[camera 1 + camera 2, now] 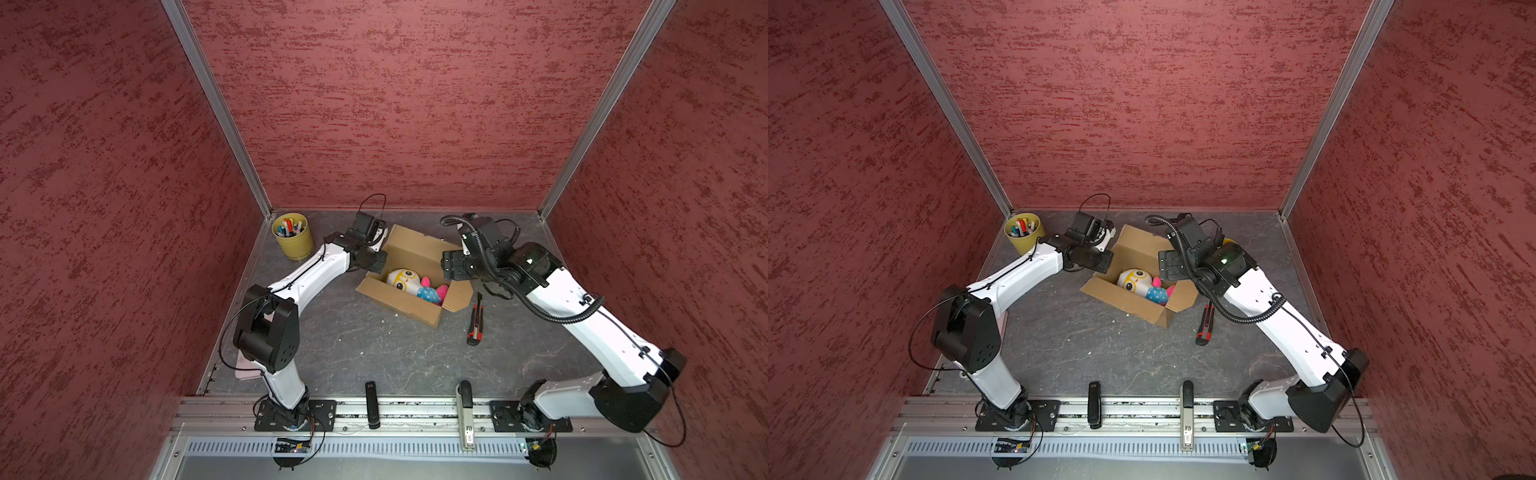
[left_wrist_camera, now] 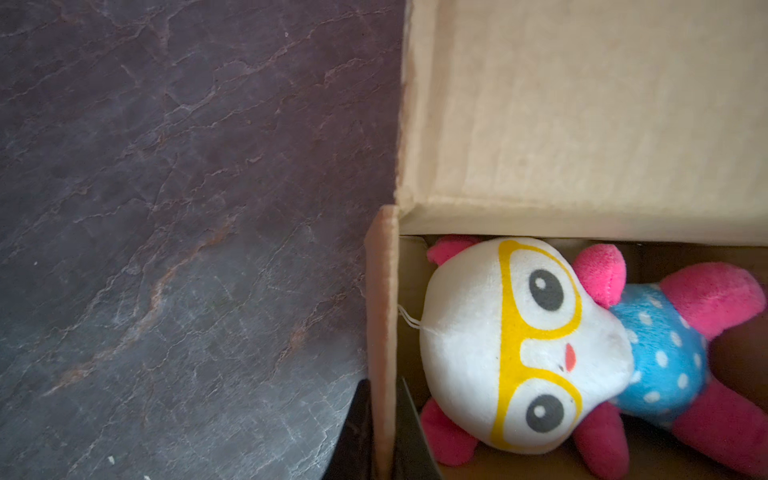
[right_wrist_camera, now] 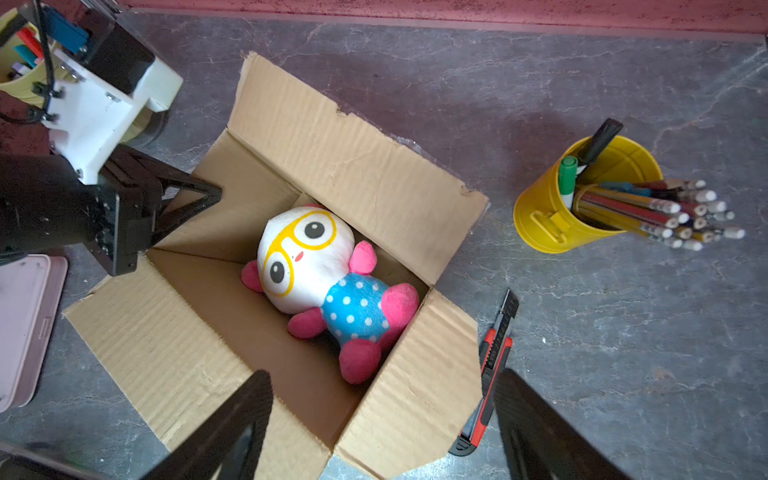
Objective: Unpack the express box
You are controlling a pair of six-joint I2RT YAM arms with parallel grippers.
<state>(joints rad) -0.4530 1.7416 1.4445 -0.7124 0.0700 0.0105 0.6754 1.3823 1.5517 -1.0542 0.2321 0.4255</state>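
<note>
Table: dark grey top (image 1: 374, 353) with pale stone veins and a matt surface; it fills the lower middle of both top views.
Left arm: white shells and black joints (image 1: 316, 270). It rises from the rail at lower left, elbow bent, with the forearm slanting up and right to the box's left end.
Right arm: same build (image 1: 582, 316). The elbow is out at the right edge, the forearm slants up and left, and the wrist hangs over the box's right end.
Express box: plain brown corrugated carton (image 1: 415, 249) at the centre of both top views. It is open, flaps splayed, and the far long flap has a ragged edge.
Plush toy: soft, with a white head, yellow printed spectacles, a blue dotted body and pink limbs (image 3: 307, 257). It lies face up inside the box.
Left gripper: black fingers (image 3: 210, 194) pinch the short end flap, one on each side of the cardboard.
Right gripper: jaws spread wide with nothing between them (image 3: 382, 374), above the box's right end.
Utility knife: slim, red and black (image 1: 475, 320), on the table just right of the box.
</note>
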